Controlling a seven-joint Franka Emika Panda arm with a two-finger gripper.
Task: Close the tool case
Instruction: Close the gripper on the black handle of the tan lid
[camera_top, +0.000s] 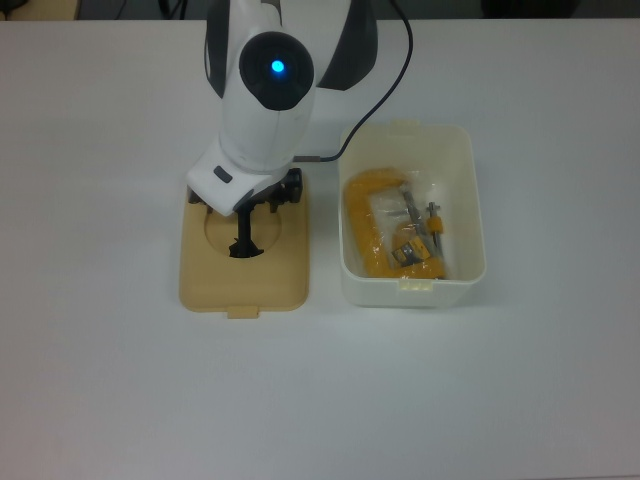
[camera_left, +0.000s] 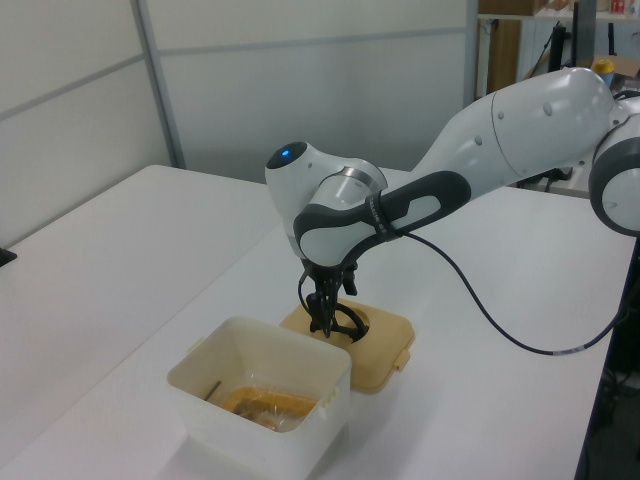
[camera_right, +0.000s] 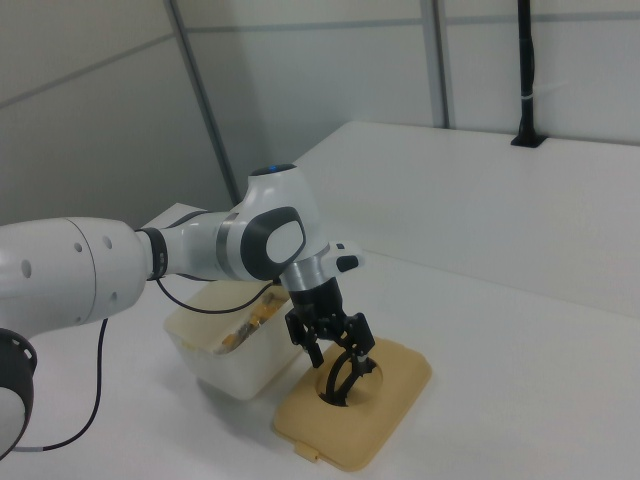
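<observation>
We see the tan lid (camera_top: 243, 262) flat on the table (camera_top: 520, 380), left of centre in the top view, long axis top-to-bottom, tab toward the bottom edge. The white tub (camera_top: 412, 216) sits just right, open. The gripper (camera_left: 322, 322) does not yet pinch the black handle (camera_top: 243, 241).

White table (camera_top: 520, 380), tan lid (camera_top: 275, 270) toward its left edge, black handle (camera_top: 243, 240) in its recess, white arm (camera_top: 265, 100) overhead, open tub (camera_top: 470, 190) beside, yellow clamp (camera_top: 365, 225) inside.
</observation>
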